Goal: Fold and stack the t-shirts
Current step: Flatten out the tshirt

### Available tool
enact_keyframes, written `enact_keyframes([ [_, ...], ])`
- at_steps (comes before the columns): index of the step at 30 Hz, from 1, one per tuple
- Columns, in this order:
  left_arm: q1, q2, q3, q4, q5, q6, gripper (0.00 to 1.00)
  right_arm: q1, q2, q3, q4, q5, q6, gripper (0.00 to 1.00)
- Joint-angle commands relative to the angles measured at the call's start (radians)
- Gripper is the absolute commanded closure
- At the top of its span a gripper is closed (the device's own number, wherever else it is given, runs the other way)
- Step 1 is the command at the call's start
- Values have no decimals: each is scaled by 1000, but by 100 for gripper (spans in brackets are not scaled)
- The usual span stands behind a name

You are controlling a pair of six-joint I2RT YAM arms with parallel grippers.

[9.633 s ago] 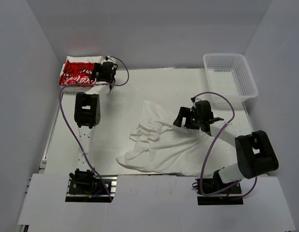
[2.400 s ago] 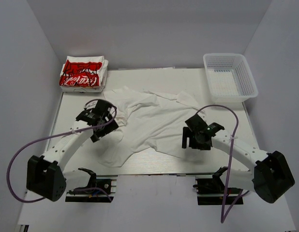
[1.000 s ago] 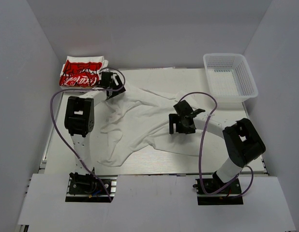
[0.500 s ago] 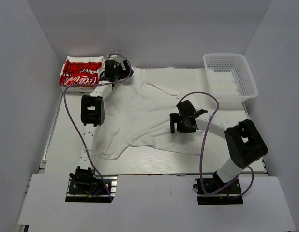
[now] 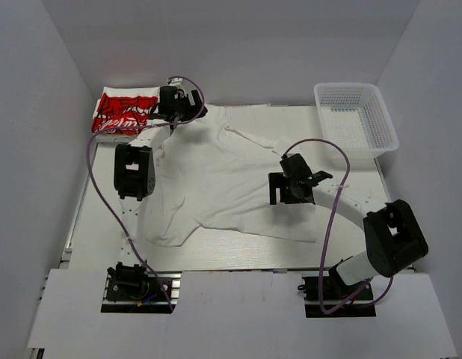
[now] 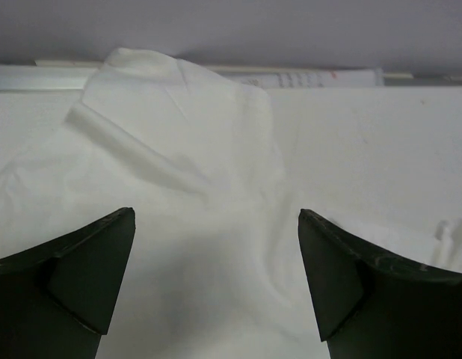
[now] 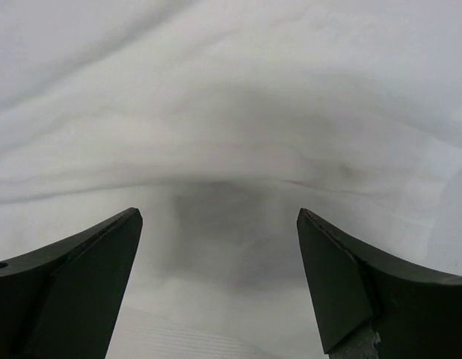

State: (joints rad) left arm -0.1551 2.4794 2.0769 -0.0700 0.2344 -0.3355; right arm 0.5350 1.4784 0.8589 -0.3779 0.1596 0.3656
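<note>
The left claw (image 5: 185,111) is spread wide, with nothing between its two dark fingers (image 6: 81,277). In its wrist view it hangs over the far left part of a plain white cotton t-shirt (image 6: 179,149). There a rumpled sleeve or corner of cloth rises toward the back edge of the bench (image 6: 365,112). The fingertips do not touch the fabric.

The right claw (image 5: 285,196) is also spread, and it pinches nothing. Its wrist view shows the two fingers (image 7: 343,284) just above smooth white cloth (image 7: 231,112), with a soft dark shadow on the fabric between them. A little bare bench surface shows at the bottom edge of that view.

From above, the plain white t-shirt (image 5: 216,179) lies opened out and loosely wrinkled across the middle of the white bench (image 5: 350,217). It reaches from the far left corner, beside the left claw, down toward the near left edge. Its right side lies under the right claw.

Just left of the left claw, a folded stack of white t-shirts with a large red printed graphic (image 5: 125,114) sits at the far left corner. A white plastic mesh basket (image 5: 356,120) stands at the far right corner, well apart from the shirt. A purple cable (image 5: 90,161) loops along the left arm, and another purple cable (image 5: 332,153) arcs over the right arm.
</note>
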Motion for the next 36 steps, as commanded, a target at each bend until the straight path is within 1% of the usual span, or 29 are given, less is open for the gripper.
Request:
enact_keyframes([
  [1,-52,-346,-188,-28,-12,44,1,-15,-50,26,-6,60,44,10],
  [2,-52,-399,-252,-15,-12,33,1,-20,-44,49,-3,63,50,10],
  [3,-66,-448,-382,-14,-12,24,1,-21,-29,77,-3,79,62,10],
  [4,-83,-497,-450,-4,-12,12,1,-36,-15,92,-3,84,84,10],
  [5,-92,-589,-516,-4,-12,-17,1,-41,-3,135,-4,87,93,10],
  [6,-112,-632,-651,21,0,-42,1,-53,52,181,-12,80,96,10],
  [7,-124,-670,-722,54,15,-59,1,-64,75,234,-13,75,96,10],
  [8,-136,-709,-853,88,37,-104,1,-72,120,261,-22,51,99,10],
  [9,-167,-767,-914,122,60,-131,1,-76,161,337,-23,41,93,10],
  [10,-184,-790,-970,206,80,-151,1,-84,180,360,-18,38,90,10],
  [11,-201,-807,-1050,229,92,-174,1,-96,224,380,-7,38,90,10],
  [12,-218,-818,-1080,246,108,-194,1,-98,270,402,-10,29,90,10],
  [13,-248,-827,-1103,257,108,-194,1,-101,316,467,-19,14,91,10],
  [14,-259,-827,-1133,257,88,-204,1,-112,339,489,-21,9,90,10],
  [15,-271,-827,-1146,257,88,-204,1,-112,397,523,-21,5,87,10],
  [18,-305,-809,-1190,266,88,-204,1,-119,453,578,17,-32,55,10],
  [19,-319,-809,-1213,275,79,-204,1,-122,508,600,31,-51,52,10],
  [22,-328,-798,-1236,266,37,-192,1,-127,578,687,27,-22,35,10],
  [24,-337,-787,-1236,217,0,-177,1,-138,621,716,28,9,21,10],
  [26,-337,-763,-1236,175,14,-166,1,-145,690,785,10,26,18,10],
  [31,-337,-754,-1307,164,39,-166,1,-196,819,902,-26,2,10,10],
  [33,-337,-743,-1318,132,13,-166,1,-213,861,955,-52,-14,15,10],
  [36,-337,-723,-1318,86,-20,-154,1,-244,923,1021,-62,12,16,10],
])
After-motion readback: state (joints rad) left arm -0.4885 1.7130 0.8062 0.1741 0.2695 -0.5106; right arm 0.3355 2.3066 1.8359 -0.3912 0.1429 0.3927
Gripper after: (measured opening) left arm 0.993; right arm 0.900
